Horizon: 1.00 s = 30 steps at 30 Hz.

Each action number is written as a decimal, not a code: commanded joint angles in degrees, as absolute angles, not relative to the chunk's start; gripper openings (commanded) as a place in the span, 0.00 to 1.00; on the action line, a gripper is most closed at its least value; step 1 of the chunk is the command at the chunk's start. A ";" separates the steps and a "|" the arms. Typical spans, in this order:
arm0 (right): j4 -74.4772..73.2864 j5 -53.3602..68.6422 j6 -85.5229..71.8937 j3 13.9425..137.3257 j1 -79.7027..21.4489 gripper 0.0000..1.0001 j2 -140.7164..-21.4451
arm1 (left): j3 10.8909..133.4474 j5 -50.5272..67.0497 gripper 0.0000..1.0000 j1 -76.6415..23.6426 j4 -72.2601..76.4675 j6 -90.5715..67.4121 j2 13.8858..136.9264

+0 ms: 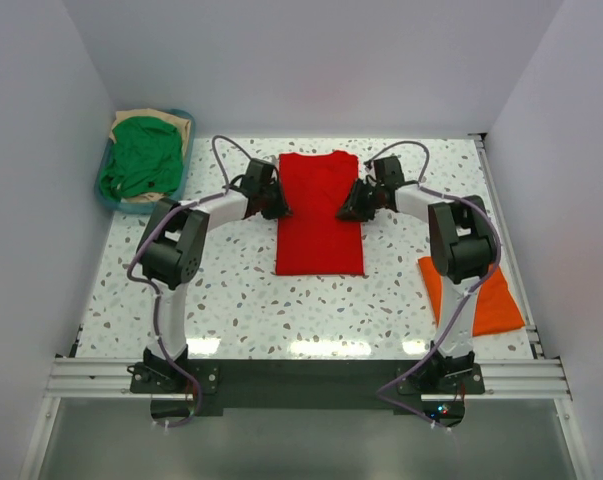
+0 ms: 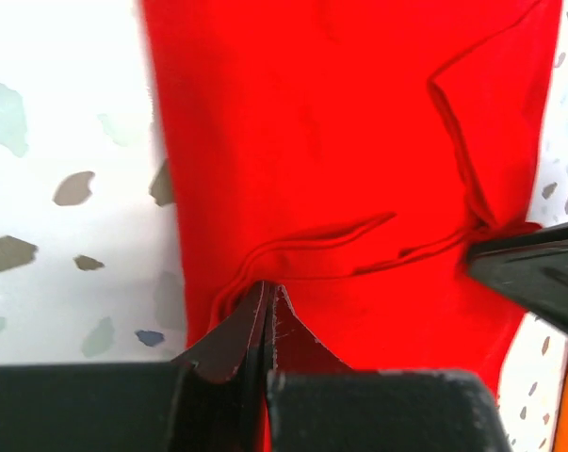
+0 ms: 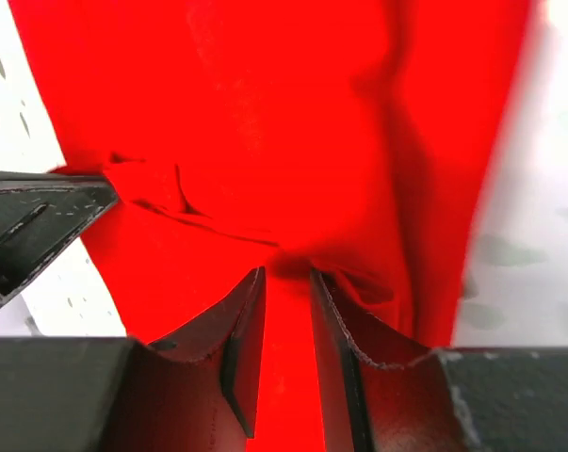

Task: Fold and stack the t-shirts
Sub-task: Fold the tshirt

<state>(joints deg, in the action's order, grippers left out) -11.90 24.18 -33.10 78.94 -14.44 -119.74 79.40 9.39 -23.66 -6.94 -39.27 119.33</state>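
The red t-shirt [image 1: 319, 215] lies on the table as a long strip, collar end away from me. At the strip's left edge my left gripper [image 1: 278, 207] is shut on a pinch of the red cloth [image 2: 340, 169], its tips [image 2: 267, 287] meeting at a small fold. Opposite it, my right gripper [image 1: 349, 207] is at the right edge. Its jaws [image 3: 285, 273] stand a little apart with a bunched fold of red cloth [image 3: 265, 122] beside them. An orange t-shirt [image 1: 476, 295] lies folded at the right, partly under the right arm. A green t-shirt [image 1: 141, 160] lies on a tan one [image 1: 166, 122] in the basket.
The teal basket [image 1: 111, 195] stands at the back left corner. White walls close in the speckled table [image 1: 231, 300] on three sides. Each wrist view catches the other gripper's black fingers [image 2: 538, 268] [image 3: 39, 221] across the red strip.
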 commanded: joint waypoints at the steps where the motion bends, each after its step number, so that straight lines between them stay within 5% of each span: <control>1: -10.81 24.60 -31.72 78.93 -10.82 0.31 -121.02 | 79.55 8.53 0.00 -22.33 -5.80 -38.14 120.15; 15: -4.75 36.82 -37.79 77.34 -7.30 0.30 -122.35 | 74.79 16.34 0.00 -18.90 1.66 -40.43 118.05; 25: -3.07 39.82 -43.51 73.40 -4.39 0.37 -110.07 | 72.78 22.24 0.30 -16.35 4.40 -41.13 107.76; 30: -3.60 36.57 -43.16 63.22 -6.58 0.38 -100.65 | 61.39 23.56 0.30 -18.36 8.87 -44.91 99.78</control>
<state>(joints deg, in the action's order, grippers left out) -4.51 37.54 -42.52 67.20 -4.45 -107.55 67.35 21.06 -16.71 4.25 -42.44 105.30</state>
